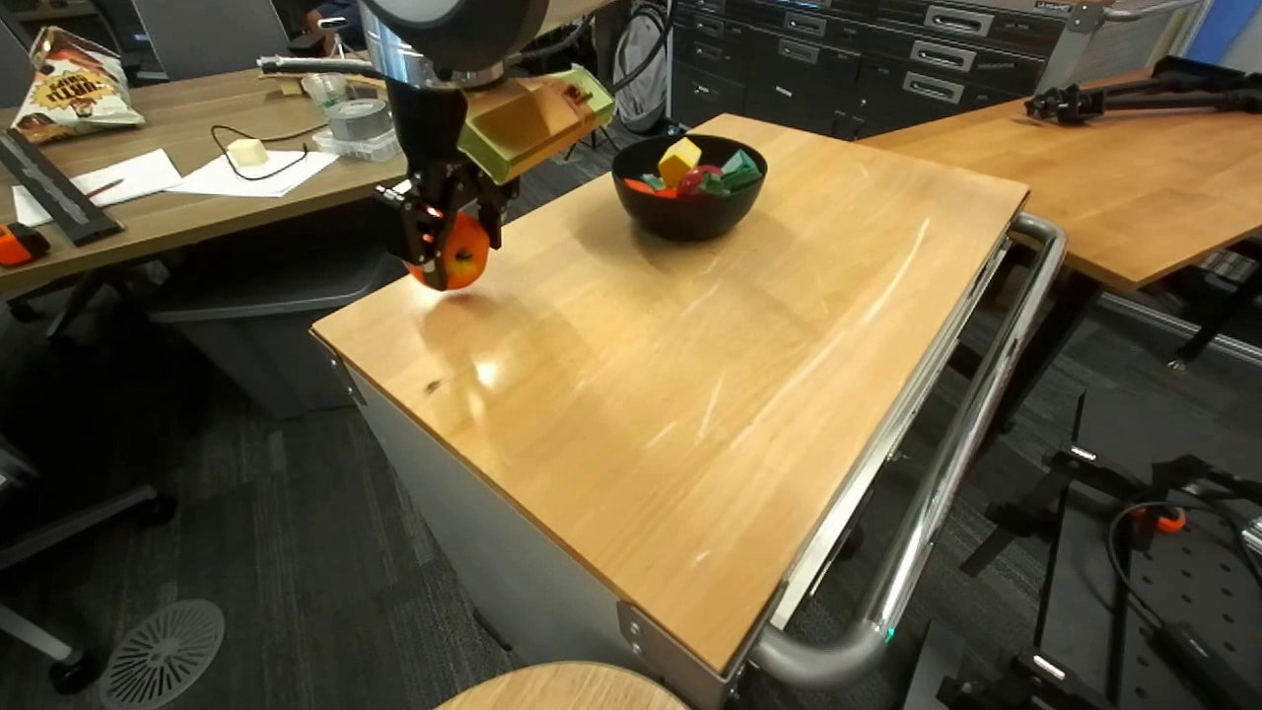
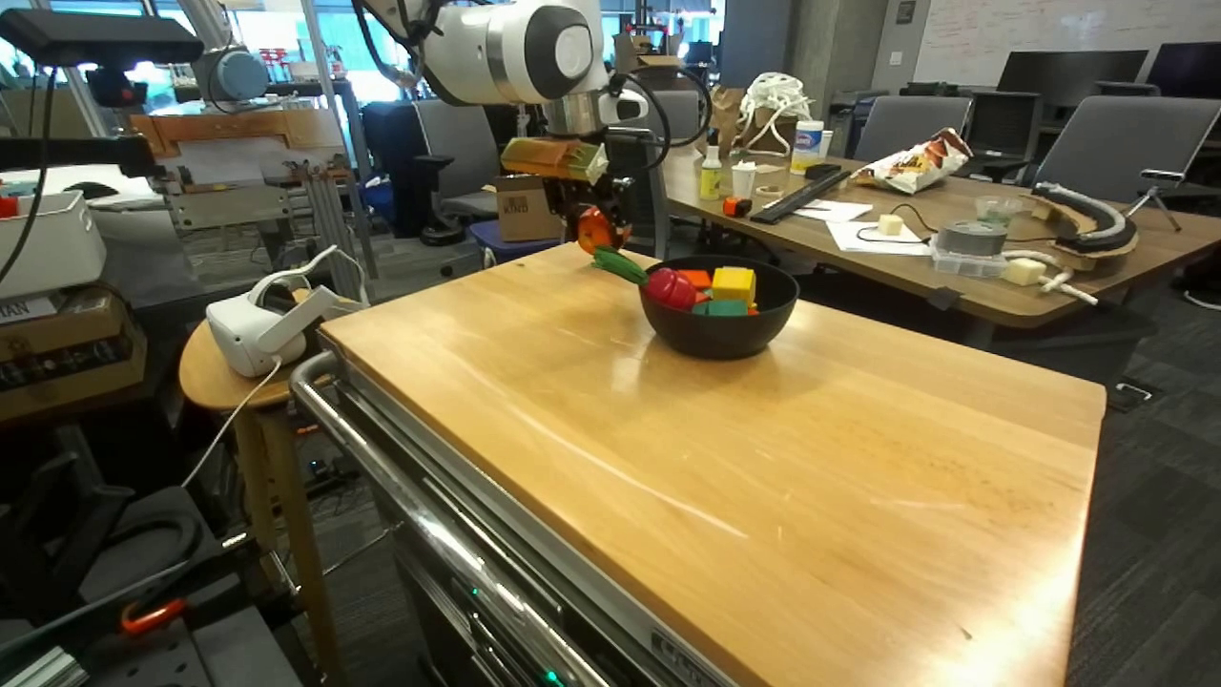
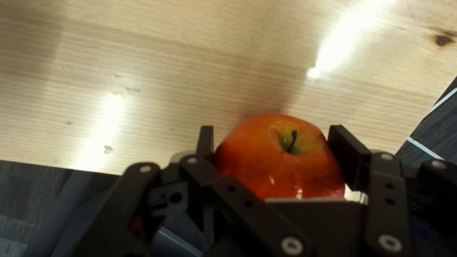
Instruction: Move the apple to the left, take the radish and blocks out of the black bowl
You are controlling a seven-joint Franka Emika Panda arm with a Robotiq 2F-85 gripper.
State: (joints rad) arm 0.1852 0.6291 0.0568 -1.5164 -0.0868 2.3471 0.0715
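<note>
Your gripper (image 3: 272, 141) clasps the smooth, red-orange apple (image 1: 467, 252) near an edge of the glossy, grained wooden tabletop (image 1: 631, 414), the dark, square-ended jaws parted well short of closed and set against its rounded sides; whether the apple touches the wood you cannot tell. A thin stem stands in its dimpled crown. Well apart, the round black bowl (image 2: 720, 336) holds the radish (image 2: 671, 289), bulbous and red with a green top jutting over the rim, and the flat-faced blocks (image 2: 734, 284) in yellow, green and orange-red.
</note>
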